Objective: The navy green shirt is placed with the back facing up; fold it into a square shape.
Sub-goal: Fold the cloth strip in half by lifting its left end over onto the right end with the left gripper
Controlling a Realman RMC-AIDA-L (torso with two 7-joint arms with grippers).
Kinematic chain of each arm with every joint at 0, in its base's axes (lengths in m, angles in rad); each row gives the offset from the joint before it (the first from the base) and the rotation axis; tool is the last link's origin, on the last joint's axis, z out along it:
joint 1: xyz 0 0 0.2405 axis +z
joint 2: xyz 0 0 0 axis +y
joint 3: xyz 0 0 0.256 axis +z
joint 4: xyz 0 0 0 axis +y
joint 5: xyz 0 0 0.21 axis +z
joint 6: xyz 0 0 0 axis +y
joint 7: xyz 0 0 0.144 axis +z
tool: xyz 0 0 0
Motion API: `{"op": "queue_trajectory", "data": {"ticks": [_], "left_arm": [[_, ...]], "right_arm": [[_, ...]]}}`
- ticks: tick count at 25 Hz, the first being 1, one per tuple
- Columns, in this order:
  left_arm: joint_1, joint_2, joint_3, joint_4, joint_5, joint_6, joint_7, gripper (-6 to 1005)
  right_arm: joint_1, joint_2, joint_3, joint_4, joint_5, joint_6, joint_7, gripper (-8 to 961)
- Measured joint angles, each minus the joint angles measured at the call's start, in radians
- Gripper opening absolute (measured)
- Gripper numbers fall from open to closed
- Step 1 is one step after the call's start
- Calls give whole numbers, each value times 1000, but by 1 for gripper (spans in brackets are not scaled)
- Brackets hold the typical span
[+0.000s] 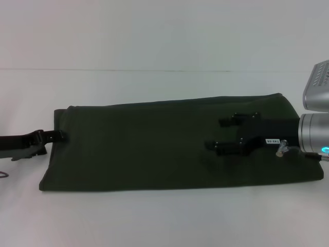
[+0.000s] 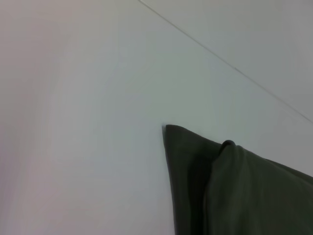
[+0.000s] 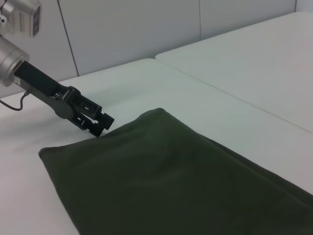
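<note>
The navy green shirt lies on the white table, folded into a long dark olive band running left to right with its plain side up. My left gripper reaches in low from the left, and its fingers are open at the middle of the shirt's left edge. It also shows in the right wrist view, touching that edge. My right gripper is open and empty, over the right part of the shirt. The left wrist view shows one shirt corner with a small raised fold.
The white table extends on all sides of the shirt. A thin seam line runs across it behind the shirt. A pale wall stands beyond the table in the right wrist view.
</note>
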Motion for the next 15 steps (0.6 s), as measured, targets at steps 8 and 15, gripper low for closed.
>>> {"op": "queue_trajectory", "data": {"ticks": [8,15], "left_arm": [[-3,-6,10,-2,-4,-2,0,862],[-19,-15,10,-16,-4,10,0,861]], "right_arm": [[0,0,0,0,-1,0,0,865],[0,0,0,0,-1,0,0,865]]}}
